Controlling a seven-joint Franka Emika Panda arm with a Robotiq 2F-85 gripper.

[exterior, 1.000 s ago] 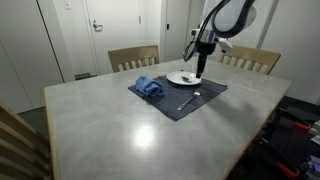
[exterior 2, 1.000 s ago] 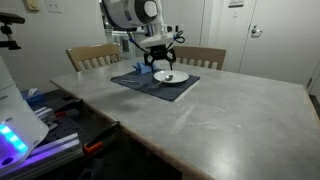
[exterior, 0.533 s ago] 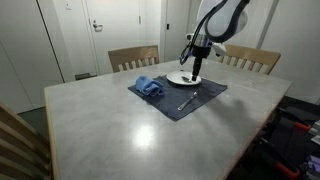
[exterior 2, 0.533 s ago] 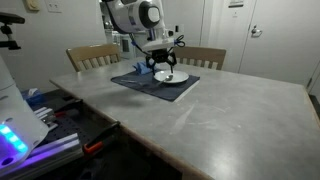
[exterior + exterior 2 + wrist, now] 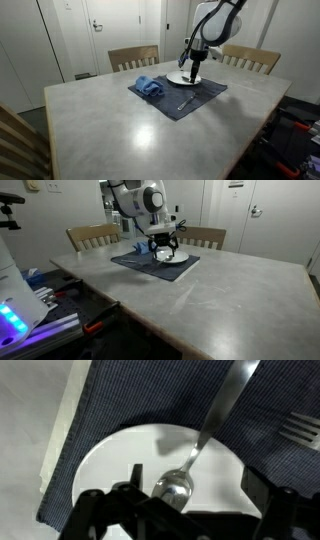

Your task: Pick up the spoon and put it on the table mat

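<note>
**Steel spoon (image 5: 176, 488) on the plate (image 5: 110, 460), claw (image 5: 187, 510) spread above it**

Closest to us in the wrist view, the claw hangs released. Its dark fingers (image 5: 100, 510) stand wide apart on either side of the spoon's bowl, and nothing is gripped between them. The bowl rests on the white plate, and the handle runs up and away over the rim, above the dark blue mat (image 5: 150, 395). A fork (image 5: 302, 426) lies on the mat just beside the handle.

We judge the step in hand to be the grasp. To do it well, we would come straight down and close across the narrow neck just past the bowl. The jaws should sit square to the handle, and the pads should stay clear of the plate rim so the plate does not tip or slide. After that, we would lift enough to clear the rim and set the spoon on bare mat, away from the fork.

Farther off, in an exterior view, a crumpled blue cloth (image 5: 150, 87) sits on the mat's other end, the grey table (image 5: 100, 120) spreads around it, and wooden chairs (image 5: 133, 58) stand behind
</note>
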